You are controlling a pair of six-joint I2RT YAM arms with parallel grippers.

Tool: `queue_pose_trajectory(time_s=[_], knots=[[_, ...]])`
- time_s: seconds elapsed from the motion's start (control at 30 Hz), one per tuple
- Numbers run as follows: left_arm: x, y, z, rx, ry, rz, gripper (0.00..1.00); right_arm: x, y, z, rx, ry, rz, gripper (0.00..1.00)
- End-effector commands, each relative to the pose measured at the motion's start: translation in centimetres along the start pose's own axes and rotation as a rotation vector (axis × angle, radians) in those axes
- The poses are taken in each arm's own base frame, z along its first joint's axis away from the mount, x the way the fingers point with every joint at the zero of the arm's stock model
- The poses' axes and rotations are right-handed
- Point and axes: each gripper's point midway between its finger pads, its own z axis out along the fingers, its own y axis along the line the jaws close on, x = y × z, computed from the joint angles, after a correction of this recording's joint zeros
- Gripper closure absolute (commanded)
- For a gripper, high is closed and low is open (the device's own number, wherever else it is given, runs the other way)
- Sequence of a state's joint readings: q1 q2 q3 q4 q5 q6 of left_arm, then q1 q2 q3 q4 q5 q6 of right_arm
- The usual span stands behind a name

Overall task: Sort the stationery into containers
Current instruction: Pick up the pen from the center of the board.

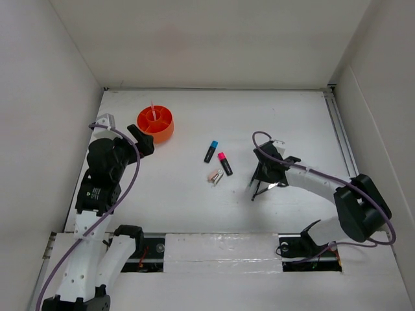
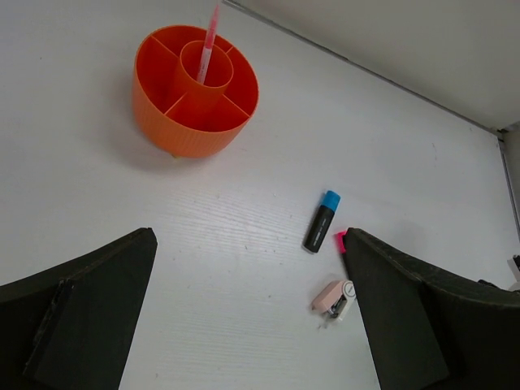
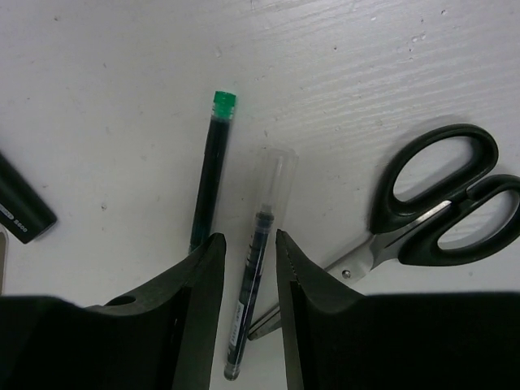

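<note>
Right wrist: clear-capped dark pen point(image 3: 258, 268) lies flat on the surface, well apart from the orange organiser point(image 1: 162, 135), over on the right arm's side. The right fingers point(image 3: 199, 317) are narrowly parted and straddle it; contact not discernible, pen not lifted. The left fingers point(image 2: 81, 317) are wide apart and empty, near the organiser. Step judged: grasping this pen. Next move calls for closing squarely, lifting, then carrying to an organiser compartment.

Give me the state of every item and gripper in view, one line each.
Orange organiser: upright, outer compartments empty.
Pink pen: standing in the centre well.
Blue-capped highlighter: capped, lying flat.
Pink-capped highlighter: capped, lying flat.
Green-capped pen: capped, lying flat.
Clear-capped pen: capped, lying flat.
Scissors: lying flat, handles together.
Left gripper: open, empty.
Right gripper: open, straddling the clear-capped pen.
</note>
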State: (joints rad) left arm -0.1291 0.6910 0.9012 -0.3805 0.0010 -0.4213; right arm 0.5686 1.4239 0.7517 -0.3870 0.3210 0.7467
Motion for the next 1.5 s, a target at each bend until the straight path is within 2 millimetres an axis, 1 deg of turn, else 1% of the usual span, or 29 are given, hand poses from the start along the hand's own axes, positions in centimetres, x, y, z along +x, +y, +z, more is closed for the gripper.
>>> queue_pose_trajectory(time_s=[0.0, 0.1, 0.13, 0.17, 0.23, 0.33, 0.53, 0.57, 0.6, 0.63, 0.7, 0.73, 0.77, 0.8, 0.83, 0.87, 0.9, 0.97, 1.0, 1.13, 1.2, 1.23, 1.3, 1.33, 1.4, 1.43, 1.47], knots=[[-1.4, -0.7, -0.3, 0.033, -0.055, -0.001, 0.00, -1.8, 1.4, -0.1, -0.037, -0.037, 0.006, 0.63], [-1.6, -0.7, -0.5, 0.029, -0.068, -0.002, 0.00, -1.5, 1.4, 0.1, -0.038, -0.025, 0.003, 0.64], [-1.8, -0.8, -0.8, 0.034, -0.077, -0.002, 0.00, -1.4, 1.0, 0.3, -0.027, -0.020, 0.007, 0.67], [-1.8, -0.8, -0.8, 0.034, -0.077, -0.002, 0.00, -1.0, 0.6, 0.4, -0.013, -0.005, -0.008, 0.67], [-1.8, -0.8, -0.8, 0.034, -0.077, -0.002, 0.00, -1.0, 0.6, 0.4, -0.013, -0.005, -0.021, 0.67], [-1.8, -0.8, -0.8, 0.034, -0.077, -0.002, 0.00, -1.0, -0.3, 0.7, 0.023, 0.019, -0.024, 0.67], [-2.2, -0.7, -1.3, 0.035, -0.098, -0.003, 0.00, -1.1, -0.3, 1.0, 0.001, 0.061, -0.027, 0.65], [-2.3, -0.8, -1.5, 0.040, -0.107, -0.004, 0.00, -0.7, -0.3, 1.1, 0.000, 0.075, -0.044, 0.65], [-2.3, -0.8, -1.5, 0.040, -0.107, -0.004, 0.00, -1.2, -0.1, 1.1, -0.010, 0.073, -0.033, 0.67], [-2.3, -0.8, -1.5, 0.039, -0.107, 0.005, 0.00, -0.9, -0.3, 1.3, -0.003, 0.082, -0.048, 0.71], [-2.3, -0.8, -1.5, 0.039, -0.107, 0.005, 0.00, -1.4, 0.5, 1.1, -0.031, 0.081, -0.052, 0.76], [-2.3, -0.8, -1.5, 0.039, -0.107, 0.005, 0.00, -1.1, -0.1, 1.4, -0.013, 0.097, -0.059, 0.79], [-2.5, -0.8, -1.8, 0.043, -0.116, 0.005, 0.00, -0.9, -0.2, 1.6, -0.007, 0.105, -0.061, 0.85], [-2.5, -0.9, -1.8, 0.043, -0.116, 0.005, 0.00, -1.3, 0.3, 1.4, -0.023, 0.100, -0.069, 0.85], [-2.5, -0.9, -1.8, 0.043, -0.116, 0.005, 0.00, -1.3, 0.2, 1.6, -0.019, 0.113, -0.063, 0.85], [-2.5, -0.9, -1.8, 0.043, -0.116, 0.005, 0.00, -1.1, 0.0, 1.8, -0.013, 0.122, -0.078, 0.87], [-2.5, -0.9, -1.8, 0.043, -0.116, 0.005, 0.00, -1.5, 0.3, 1.7, -0.019, 0.114, -0.076, 0.94], [-2.6, -0.9, -2.0, 0.048, -0.124, 0.005, 0.00, -1.2, 0.3, 1.9, -0.021, 0.126, -0.077, 0.97], [-2.6, -0.9, -2.0, 0.048, -0.124, 0.005, 0.00, -1.4, 0.1, 2.0, -0.016, 0.125, -0.068, 1.00], [-2.6, -0.9, -2.0, 0.048, -0.124, 0.005, 0.00, -2.1, 0.5, 1.8, -0.035, 0.100, -0.061, 1.00], [-2.4, -1.0, -1.8, 0.052, -0.109, 0.006, 0.00, -3.0, 0.8, 1.0, -0.050, 0.062, -0.041, 1.00], [-2.1, -1.5, -1.8, 0.078, -0.096, 0.008, 0.00, -3.5, 0.8, 0.6, -0.052, 0.044, -0.038, 1.00], [-2.0, -1.8, -1.6, 0.099, -0.084, 0.018, 0.00, -3.9, 1.1, -0.2, -0.062, 0.019, -0.041, 1.00], [-1.9, -2.1, -1.3, 0.110, -0.076, 0.019, 0.00, -4.5, 1.1, -1.2, -0.079, -0.002, -0.034, 1.00], [-1.5, -2.8, -1.5, 0.152, -0.054, 0.022, 0.00, -5.2, 1.8, -2.9, -0.101, -0.039, -0.044, 1.00], [-1.4, -3.1, -1.3, 0.171, -0.047, 0.023, 0.00, -6.1, 2.4, -4.4, -0.139, -0.080, -0.037, 1.00], [-0.8, -4.0, -1.4, 0.228, -0.022, 0.027, 0.00, -6.4, 2.7, -5.4, -0.161, -0.098, -0.038, 1.00]])
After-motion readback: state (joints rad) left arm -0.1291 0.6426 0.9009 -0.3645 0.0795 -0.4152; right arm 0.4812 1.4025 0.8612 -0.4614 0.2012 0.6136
